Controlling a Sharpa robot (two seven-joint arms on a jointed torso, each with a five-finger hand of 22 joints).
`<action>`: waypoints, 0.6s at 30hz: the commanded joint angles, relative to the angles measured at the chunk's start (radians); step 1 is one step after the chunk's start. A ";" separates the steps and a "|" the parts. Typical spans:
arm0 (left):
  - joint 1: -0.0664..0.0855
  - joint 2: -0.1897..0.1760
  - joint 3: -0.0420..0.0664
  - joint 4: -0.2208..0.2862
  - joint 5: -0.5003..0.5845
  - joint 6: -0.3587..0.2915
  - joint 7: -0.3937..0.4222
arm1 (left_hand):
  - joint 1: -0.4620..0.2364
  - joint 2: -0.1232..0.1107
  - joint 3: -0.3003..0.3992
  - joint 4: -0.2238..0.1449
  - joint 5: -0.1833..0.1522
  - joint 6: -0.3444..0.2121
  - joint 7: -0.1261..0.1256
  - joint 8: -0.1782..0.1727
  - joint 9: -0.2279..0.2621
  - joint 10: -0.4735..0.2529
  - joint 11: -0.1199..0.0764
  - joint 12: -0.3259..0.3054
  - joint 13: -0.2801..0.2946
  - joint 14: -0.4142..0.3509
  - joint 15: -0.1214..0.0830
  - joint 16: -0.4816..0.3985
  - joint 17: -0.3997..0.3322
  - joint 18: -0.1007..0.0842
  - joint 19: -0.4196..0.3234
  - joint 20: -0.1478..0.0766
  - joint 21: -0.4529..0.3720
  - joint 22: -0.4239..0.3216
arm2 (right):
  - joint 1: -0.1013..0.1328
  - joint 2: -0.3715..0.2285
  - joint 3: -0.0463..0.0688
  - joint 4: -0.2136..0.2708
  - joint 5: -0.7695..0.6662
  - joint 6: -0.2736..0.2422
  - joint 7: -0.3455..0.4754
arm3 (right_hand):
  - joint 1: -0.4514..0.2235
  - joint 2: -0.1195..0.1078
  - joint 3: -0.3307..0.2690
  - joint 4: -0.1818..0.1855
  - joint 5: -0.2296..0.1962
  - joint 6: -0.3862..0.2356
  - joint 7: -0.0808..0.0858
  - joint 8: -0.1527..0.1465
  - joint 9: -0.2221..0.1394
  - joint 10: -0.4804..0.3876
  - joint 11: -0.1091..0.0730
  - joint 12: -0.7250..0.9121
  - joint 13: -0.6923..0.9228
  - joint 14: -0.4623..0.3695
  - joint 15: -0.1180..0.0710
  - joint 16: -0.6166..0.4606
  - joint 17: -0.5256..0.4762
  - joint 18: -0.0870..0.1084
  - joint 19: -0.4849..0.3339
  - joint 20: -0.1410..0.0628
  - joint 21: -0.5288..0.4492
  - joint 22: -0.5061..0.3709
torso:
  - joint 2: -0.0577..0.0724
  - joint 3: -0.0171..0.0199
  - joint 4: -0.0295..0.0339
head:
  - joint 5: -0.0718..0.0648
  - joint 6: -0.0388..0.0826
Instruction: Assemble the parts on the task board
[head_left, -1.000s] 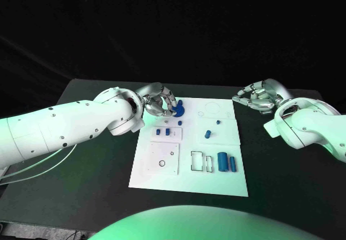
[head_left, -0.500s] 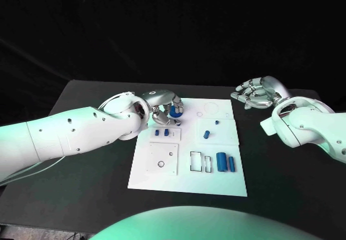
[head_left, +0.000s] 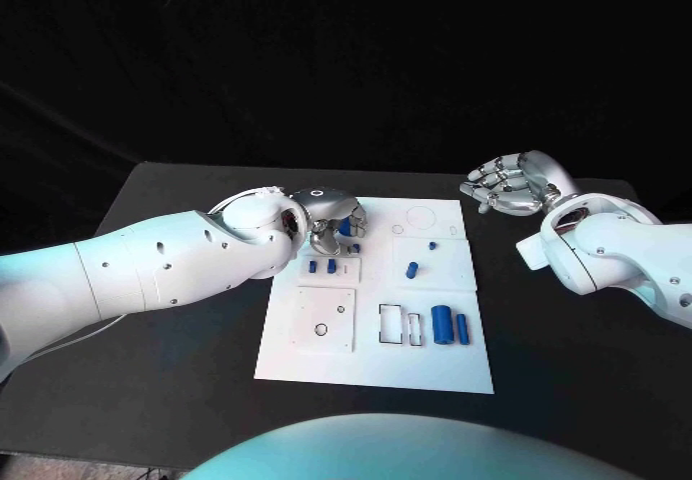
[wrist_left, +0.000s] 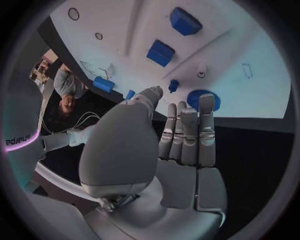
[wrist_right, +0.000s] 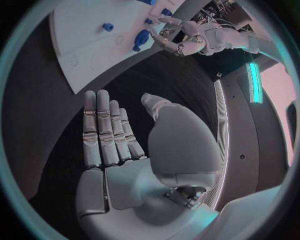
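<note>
The white task board (head_left: 378, 362) lies mid-table. My left hand (head_left: 329, 222) is low over its far left corner, fingers curled downward, part open. A round blue part (wrist_left: 203, 100) lies flat on the board (wrist_left: 250, 45) at that hand's fingertips (wrist_left: 206, 102), the thumb standing apart from it. Two blue blocks (head_left: 323, 266) sit just nearer on the board. A small blue piece (head_left: 415, 268) and two blue cylinders (head_left: 451, 325) lie toward the right side. My right hand (head_left: 508, 185) hovers off the board's far right corner, fingers spread, empty.
Empty outlined recesses (head_left: 326, 318) mark the board's near left, and narrow slots (head_left: 401, 323) lie beside the cylinders. Black table (head_left: 188, 330) surrounds the board. My bulky left forearm (head_left: 159, 265) reaches in from the left across the table.
My left hand has come down and nearer onto the board's far left corner with the round blue part, and its arm swung in. The right hand shifted slightly back.
</note>
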 joint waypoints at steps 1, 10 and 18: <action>0.000 0.010 0.000 -0.010 -0.032 0.083 -0.020 | 0.017 0.002 0.005 0.009 0.005 0.018 0.001 -0.009 -0.009 0.017 -0.001 -0.008 -0.014 0.021 -0.001 0.028 0.022 -0.013 0.021 -0.004 0.048 0.066 | -0.001 0.001 0.000 0.000 0.011 0.001 0.029 | -0.005 -0.004 0.004 -0.006 0.004 -0.001 0.015 0.007 -0.004 0.007 0.000 -0.008 -0.010 0.009 0.003 -0.012 -0.003 0.011 0.006 0.003 -0.010 -0.009 | 0.000 0.0009 0.0000 | 0.001 -0.003; 0.000 0.029 -0.001 -0.030 -0.027 0.104 -0.019 | 0.040 0.000 0.041 0.015 -0.085 0.043 0.000 -0.031 -0.038 0.056 -0.007 -0.031 -0.060 0.077 -0.007 0.120 0.091 -0.032 0.074 -0.012 0.190 0.102 | -0.001 0.004 0.000 -0.001 0.012 0.001 0.029 | -0.005 -0.004 0.006 -0.010 0.004 -0.001 0.016 0.008 -0.010 0.008 0.001 -0.013 -0.021 0.010 0.004 -0.028 -0.006 0.010 0.008 0.004 -0.019 -0.022 | 0.000 0.0009 0.0019 | 0.002 -0.006; 0.000 0.041 -0.001 -0.044 -0.020 0.089 -0.026 | 0.039 0.007 0.056 0.017 -0.102 0.043 0.006 -0.040 -0.045 0.073 -0.005 -0.034 -0.071 0.096 -0.007 0.146 0.112 -0.040 0.096 -0.013 0.246 0.112 | -0.001 0.005 0.000 0.000 0.013 0.003 0.026 | -0.007 -0.005 0.006 -0.011 0.003 -0.002 0.016 0.008 -0.011 0.009 0.002 -0.015 -0.025 0.010 0.005 -0.033 -0.006 0.010 0.009 0.004 -0.022 -0.025 | 0.000 0.0008 0.0005 | 0.001 -0.006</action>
